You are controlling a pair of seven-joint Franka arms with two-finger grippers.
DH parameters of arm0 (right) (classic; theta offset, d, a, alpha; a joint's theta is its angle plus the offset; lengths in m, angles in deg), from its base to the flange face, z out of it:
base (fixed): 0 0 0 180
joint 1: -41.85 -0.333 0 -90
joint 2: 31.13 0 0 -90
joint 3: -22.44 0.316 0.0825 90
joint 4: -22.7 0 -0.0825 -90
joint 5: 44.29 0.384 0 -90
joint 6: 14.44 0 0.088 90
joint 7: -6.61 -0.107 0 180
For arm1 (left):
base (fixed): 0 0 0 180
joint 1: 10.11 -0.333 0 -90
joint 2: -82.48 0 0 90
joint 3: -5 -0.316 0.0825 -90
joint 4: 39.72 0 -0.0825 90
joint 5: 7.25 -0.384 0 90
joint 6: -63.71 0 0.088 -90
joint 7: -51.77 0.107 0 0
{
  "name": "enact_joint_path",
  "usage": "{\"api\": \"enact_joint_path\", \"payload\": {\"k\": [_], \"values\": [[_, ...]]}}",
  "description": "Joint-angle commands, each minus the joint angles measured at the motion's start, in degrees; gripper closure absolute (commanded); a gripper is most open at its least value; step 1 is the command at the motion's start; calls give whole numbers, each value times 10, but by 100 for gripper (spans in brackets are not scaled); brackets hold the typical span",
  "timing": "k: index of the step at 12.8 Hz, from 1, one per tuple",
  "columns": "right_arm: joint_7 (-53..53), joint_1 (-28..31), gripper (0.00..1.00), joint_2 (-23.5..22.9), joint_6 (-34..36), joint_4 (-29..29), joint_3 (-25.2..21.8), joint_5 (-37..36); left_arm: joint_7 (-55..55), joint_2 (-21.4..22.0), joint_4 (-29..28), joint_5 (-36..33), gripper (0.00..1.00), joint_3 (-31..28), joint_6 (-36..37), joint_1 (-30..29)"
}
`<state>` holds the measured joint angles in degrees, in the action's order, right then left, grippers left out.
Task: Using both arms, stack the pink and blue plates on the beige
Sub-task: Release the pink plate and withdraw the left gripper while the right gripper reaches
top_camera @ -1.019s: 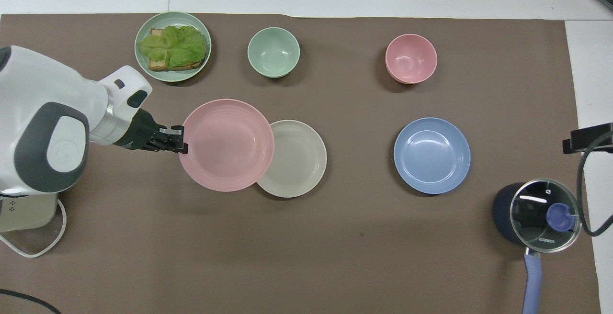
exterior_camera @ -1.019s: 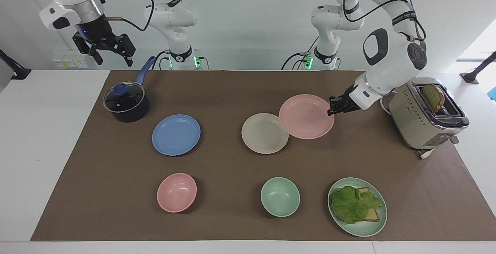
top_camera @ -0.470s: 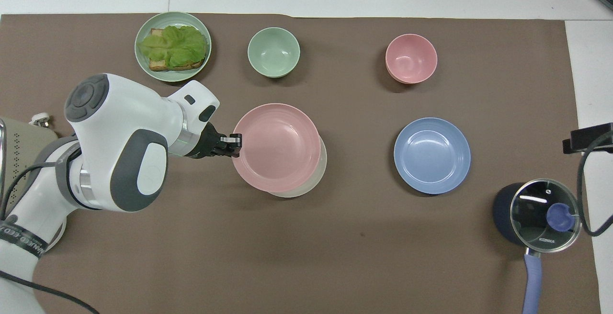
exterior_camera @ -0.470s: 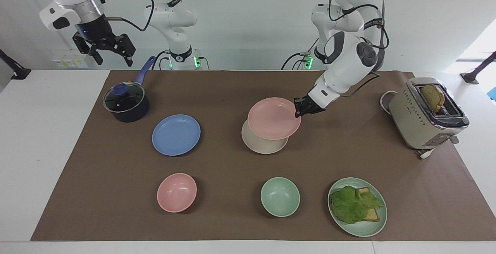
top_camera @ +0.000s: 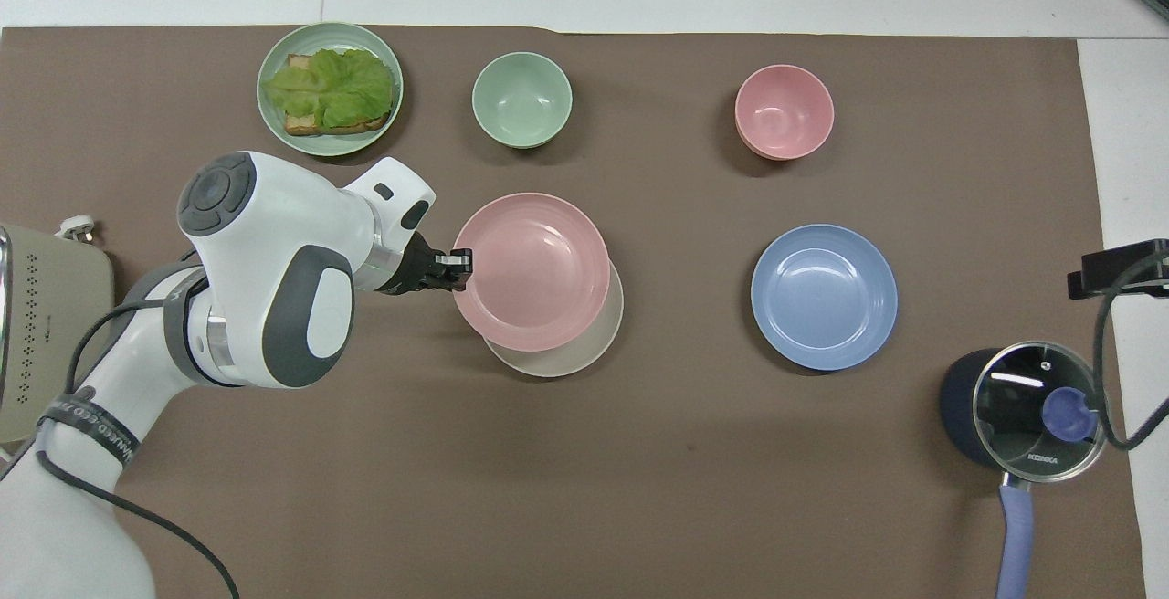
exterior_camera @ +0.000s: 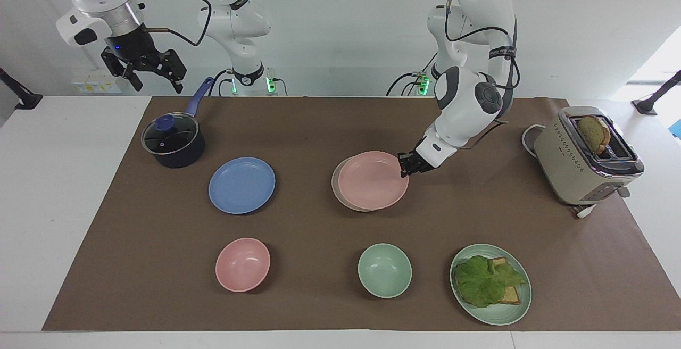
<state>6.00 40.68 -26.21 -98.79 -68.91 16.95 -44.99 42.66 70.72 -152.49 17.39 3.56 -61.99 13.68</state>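
Left claw [exterior_camera: 403, 169] clenched on pink plate [exterior_camera: 372, 180] rim, plate over beige plate [exterior_camera: 337, 188] mid-desk but offset; best to centre it, lower flat, then release. Right claw [exterior_camera: 142, 69] open, waiting above lidded pot [exterior_camera: 173, 141]; blue plate [exterior_camera: 242, 184] empty, green plate [exterior_camera: 518, 306] holds lettuce and toast.

Pink plate [exterior_camera: 372, 180], beige plate [top_camera: 584, 357], blue plate [exterior_camera: 242, 185].

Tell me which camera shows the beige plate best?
The overhead view: the beige plate shows as a wide crescent under the pink plate. The facing view gives only a thin sliver of it at the pink plate's edge.
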Motion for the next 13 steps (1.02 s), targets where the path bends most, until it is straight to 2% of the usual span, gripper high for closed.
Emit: {"api": "enact_joint_path", "payload": {"k": [1,11,12,13], "values": [[8,1,0,20,-7,-23,1,0,1,1,-4,12,100,-10,-16,13],[7,3,0,18,-28,-30,1,0,1,-10,-7,11,100,-10,-32,27],[9,6,0,19,-26,-31,1,0,5,-10,-7,11,91,-10,-29,26],[8,6,0,19,-30,-38,1,1,4,-10,-7,11,20,-10,-31,25]]}}
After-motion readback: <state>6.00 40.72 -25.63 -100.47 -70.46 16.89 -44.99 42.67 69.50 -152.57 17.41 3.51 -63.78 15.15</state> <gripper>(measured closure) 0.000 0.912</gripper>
